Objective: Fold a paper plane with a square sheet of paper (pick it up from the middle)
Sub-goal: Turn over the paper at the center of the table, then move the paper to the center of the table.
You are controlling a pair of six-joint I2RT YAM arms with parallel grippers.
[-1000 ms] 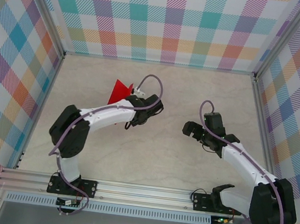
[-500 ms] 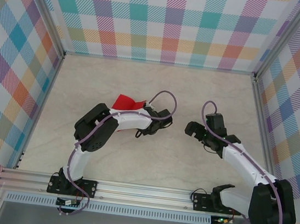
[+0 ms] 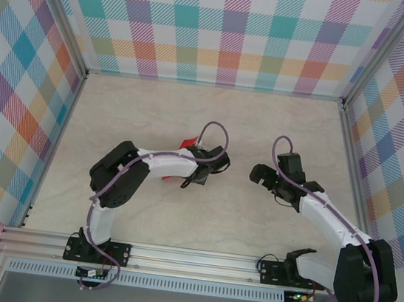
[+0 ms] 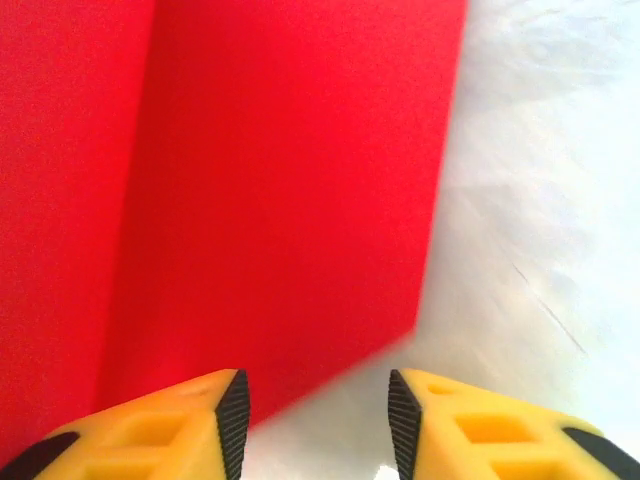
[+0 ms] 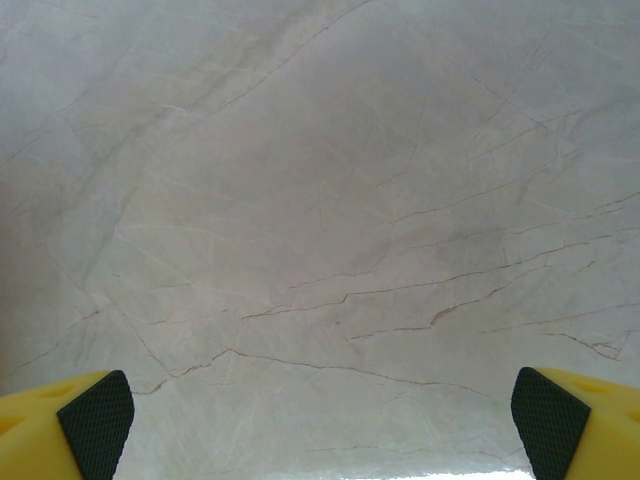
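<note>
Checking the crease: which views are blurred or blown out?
Left wrist: the red paper is soft, its lower edge smeared, and the table beside it washes out white. Right wrist: marble veins crisp, faint glare along the bottom. Top external: sharp, evenly lit.

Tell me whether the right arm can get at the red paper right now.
Probably not cleanly. The left arm lies across the paper, leaving just slivers of red showing, and sits between it and the open right gripper, which hangs over bare table.
</note>
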